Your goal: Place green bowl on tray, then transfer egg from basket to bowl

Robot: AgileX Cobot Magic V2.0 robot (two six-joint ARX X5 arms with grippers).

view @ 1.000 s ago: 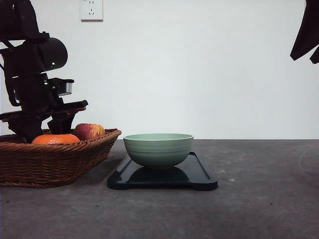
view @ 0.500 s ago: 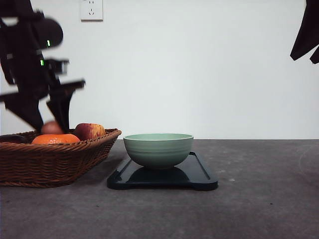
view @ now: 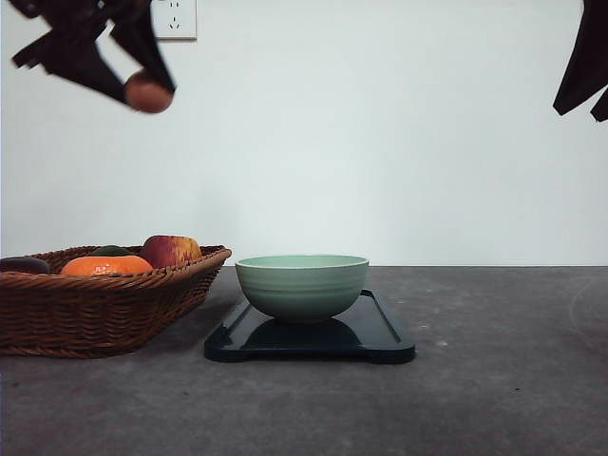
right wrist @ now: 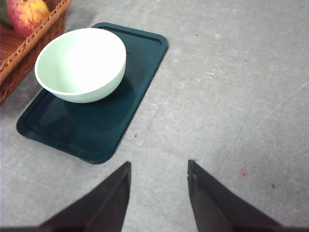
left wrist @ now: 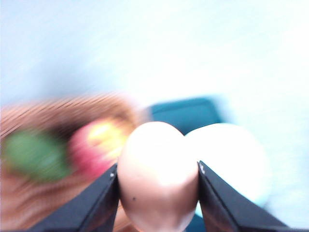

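- The egg [view: 148, 93] is looking smooth, reddish-brown and oval in the front view; in the left wrist view it's washing out to pale pink-white with one tiny dark speck low on the shell [left wrist: 158, 176].
- Your left gripper [view: 144, 91] is clamping down on that egg, one dark finger [left wrist: 99, 203] pressing each side of it, so the jaws are sitting only egg-wide apart.
- You're holding it high above the basket [view: 104, 304], over the side nearest the green bowl, and well clear of the fruit.
- The green bowl [view: 302, 285] is sitting upright just beside the basket, on the near end of the tray [view: 380, 337]; it's pale sage with faint ribs outside, a lighter rim, and nothing inside it going by the right wrist view [right wrist: 81, 65].
- The tray is lying flat and dark right next to the basket, its left edge close to the wicker.
- In the basket you're still carrying a red-yellow apple [view: 171, 250], an orange fruit [view: 105, 265] and something green behind it.
- Your right gripper [right wrist: 158, 193] is hanging with its fingers spread apart and holding nothing, over bare table on the far side of the tray from the basket.
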